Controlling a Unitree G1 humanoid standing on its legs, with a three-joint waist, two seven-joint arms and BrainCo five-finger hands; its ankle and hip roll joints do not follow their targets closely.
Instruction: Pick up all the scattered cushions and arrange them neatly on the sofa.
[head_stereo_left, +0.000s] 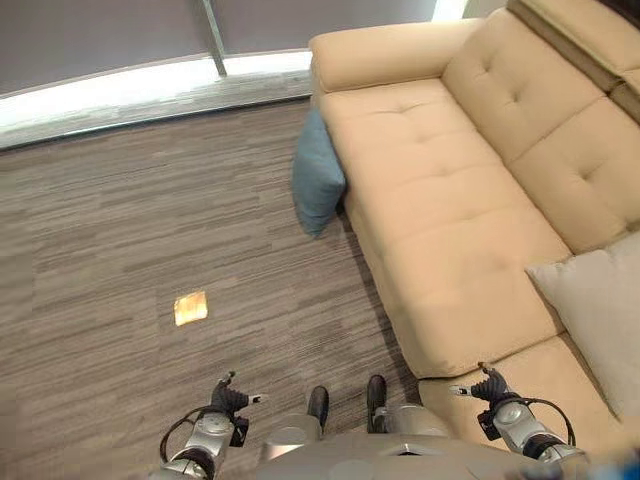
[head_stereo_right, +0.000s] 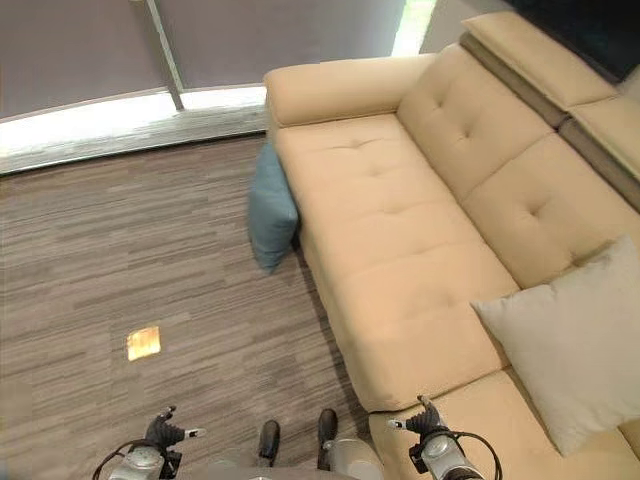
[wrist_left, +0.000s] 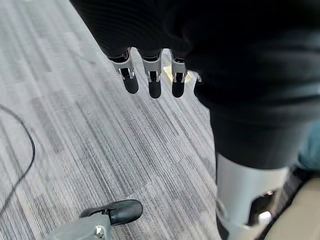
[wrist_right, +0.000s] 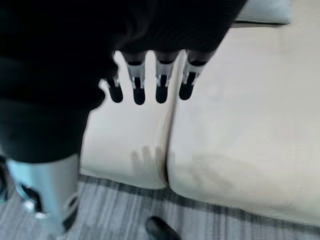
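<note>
A blue cushion (head_stereo_left: 318, 176) stands on the floor, leaning against the front of the beige sofa (head_stereo_left: 440, 200) near its far armrest. A light grey cushion (head_stereo_right: 565, 345) lies on the sofa seat at the right, against the backrest. My left hand (head_stereo_left: 229, 399) hangs low at the bottom left over the carpet, its fingers (wrist_left: 151, 80) straight and holding nothing. Over the near sofa seat at the bottom right hangs my right hand (head_stereo_left: 491, 388), its fingers (wrist_right: 161, 86) also straight and empty. Both hands are far from the blue cushion.
Striped grey-brown carpet (head_stereo_left: 150, 230) covers the floor left of the sofa, with a small bright patch (head_stereo_left: 190, 307) on it. A pale raised ledge (head_stereo_left: 130, 95) runs along the far wall. The sofa's front edge (wrist_right: 165, 175) lies just under my right hand.
</note>
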